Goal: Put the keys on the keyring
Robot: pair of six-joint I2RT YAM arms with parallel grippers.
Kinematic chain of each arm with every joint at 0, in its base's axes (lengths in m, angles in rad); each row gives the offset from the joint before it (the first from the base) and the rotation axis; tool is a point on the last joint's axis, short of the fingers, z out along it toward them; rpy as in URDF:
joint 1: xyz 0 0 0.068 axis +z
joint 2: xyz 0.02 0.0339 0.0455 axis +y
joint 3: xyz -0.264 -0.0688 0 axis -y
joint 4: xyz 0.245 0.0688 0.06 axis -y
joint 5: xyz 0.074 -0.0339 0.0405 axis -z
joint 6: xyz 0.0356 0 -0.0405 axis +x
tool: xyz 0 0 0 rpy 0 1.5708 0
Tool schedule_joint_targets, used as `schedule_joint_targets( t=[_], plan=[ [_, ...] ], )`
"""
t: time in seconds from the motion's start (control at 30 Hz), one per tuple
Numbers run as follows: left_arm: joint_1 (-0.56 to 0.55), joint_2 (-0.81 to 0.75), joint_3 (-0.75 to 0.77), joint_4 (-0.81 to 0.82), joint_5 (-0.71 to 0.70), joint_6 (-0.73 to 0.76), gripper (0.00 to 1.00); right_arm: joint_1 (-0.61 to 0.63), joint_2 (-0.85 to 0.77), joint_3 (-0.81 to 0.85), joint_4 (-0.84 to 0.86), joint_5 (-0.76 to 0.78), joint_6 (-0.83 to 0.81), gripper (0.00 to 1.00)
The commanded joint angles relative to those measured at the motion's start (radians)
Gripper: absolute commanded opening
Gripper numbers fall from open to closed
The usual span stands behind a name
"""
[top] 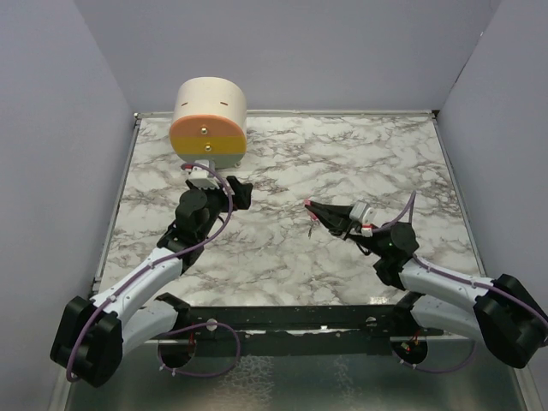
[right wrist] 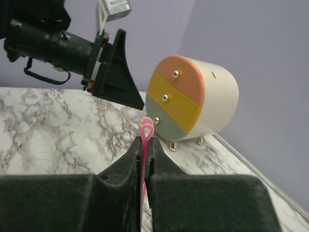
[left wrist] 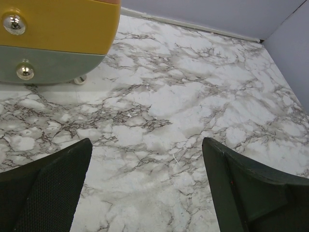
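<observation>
Clearly, the pink keyring (right wrist: 146, 131) is pinched between the closed fingers of the right gripper (right wrist: 146, 145) right of the marble table's (top: 360, 154) centre, while the left gripper (left wrist: 147, 142) is held wide apart and empty near the round drawer cabinet (top: 210, 120) at the far left.

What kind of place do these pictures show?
Probably a robot test cell, not a home: plain lilac walls box in a marble-patterned table, and a left arm and a right arm are mounted at its near edge.
</observation>
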Motion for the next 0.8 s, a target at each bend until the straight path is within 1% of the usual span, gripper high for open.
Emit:
schedule_joint_targets(
  t=[0.0,0.13,0.3,0.4,0.5,0.57,0.63,0.7,0.77],
  plan=[
    [0.004,0.008,-0.015,0.054,0.031,0.004,0.99,-0.001,0.052,-0.014,0.157,-0.184,-0.094,0.01],
    [0.005,0.005,-0.018,0.057,0.031,0.011,0.99,0.000,0.084,-0.016,0.171,-0.214,-0.124,0.01],
    [0.004,0.004,-0.021,0.060,0.029,0.014,0.99,0.000,0.106,-0.012,0.170,-0.192,-0.140,0.01],
    [0.004,0.005,-0.023,0.074,0.056,0.018,0.99,-0.001,0.110,-0.002,0.155,-0.176,-0.134,0.01],
    [0.005,0.015,-0.029,0.125,0.132,0.028,0.97,-0.001,0.108,0.017,0.133,-0.147,-0.116,0.01],
    [0.005,0.026,-0.039,0.184,0.214,0.036,0.95,0.000,0.106,0.034,0.113,-0.109,-0.080,0.01],
    [0.005,0.038,-0.052,0.259,0.304,0.048,0.89,0.000,0.100,0.065,0.061,-0.044,-0.025,0.01],
    [0.003,0.049,-0.070,0.329,0.366,0.052,0.83,0.000,0.092,0.108,-0.011,0.022,0.034,0.01],
    [0.000,0.052,-0.090,0.396,0.412,0.059,0.81,-0.001,0.089,0.151,-0.073,0.067,0.079,0.01]
  ],
)
